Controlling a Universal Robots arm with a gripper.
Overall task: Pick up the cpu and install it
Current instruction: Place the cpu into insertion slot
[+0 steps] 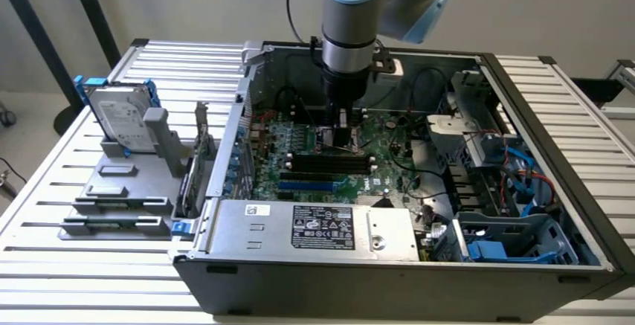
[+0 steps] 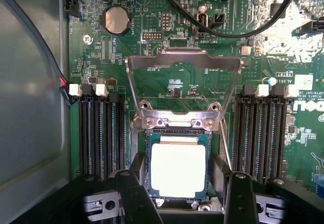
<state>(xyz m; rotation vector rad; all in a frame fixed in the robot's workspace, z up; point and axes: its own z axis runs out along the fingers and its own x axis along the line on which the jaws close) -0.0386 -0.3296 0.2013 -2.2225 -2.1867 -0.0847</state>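
Cpu (image 2: pixel 178 169) lies flat inside the socket (image 2: pixel 147 150) on the motherboard (image 2: pixel 152 11), with its silver-grey top facing up and its edges parallel to the socket frame. As far as the wrist view lets me judge, it sits level and is not tilted.

On both sides of it stand the two dark fingers (image 2: pixel 132 193) of the gripper (image 2: pixel 180 177). The jaws are wide apart, with the chip between them. They hold nothing; I see a thin gap on each side, though on one side it is very small.

Just beyond the socket, the metal load plate (image 2: pixel 185 59) is swung up and away, so the chip is not covered by it. Memory slots (image 2: pixel 98 133) run along both sides of the socket.

In the exterior view the arm reaches straight down into the open computer case (image 1: pixel 397 265), with the gripper (image 1: pixel 343 135) low over the middle of the board. A hard drive (image 1: pixel 121 120) stands in a holder on the table (image 1: pixel 59 191), at the exterior view's left, well apart from the work.

In my judgement, picking and placing are done. What remains open is the load plate, not yet closed over the chip.
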